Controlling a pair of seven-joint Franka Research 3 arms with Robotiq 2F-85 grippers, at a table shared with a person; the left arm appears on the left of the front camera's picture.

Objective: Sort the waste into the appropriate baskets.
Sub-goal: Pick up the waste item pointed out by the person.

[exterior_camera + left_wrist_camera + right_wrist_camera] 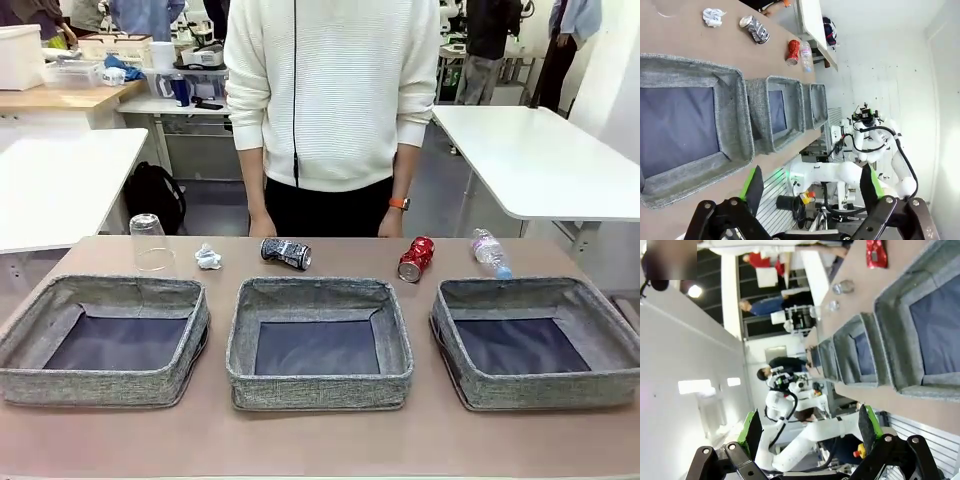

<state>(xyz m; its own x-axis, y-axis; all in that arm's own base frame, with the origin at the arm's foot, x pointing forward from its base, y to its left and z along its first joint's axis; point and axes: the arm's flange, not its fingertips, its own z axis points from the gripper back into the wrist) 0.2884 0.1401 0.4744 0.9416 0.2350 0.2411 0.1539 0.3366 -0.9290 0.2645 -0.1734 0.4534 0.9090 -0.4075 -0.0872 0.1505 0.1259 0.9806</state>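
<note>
Bins (320, 390) sit in a row nearest me on the table (320, 440). Behind them, by the person (330, 100), are cup (149, 243), wad (208, 258), black can (286, 253), red can (416, 259), bottle (491, 253). My left gripper (811, 175) and right gripper (809, 416) both gape wide, holding nothing.

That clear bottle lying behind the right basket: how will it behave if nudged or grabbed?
The clear bottle lies on its side, so a nudge would probably roll it. No liquid shows inside, so it is likely light. Its smooth clear wall may slip or dent when squeezed.
</note>
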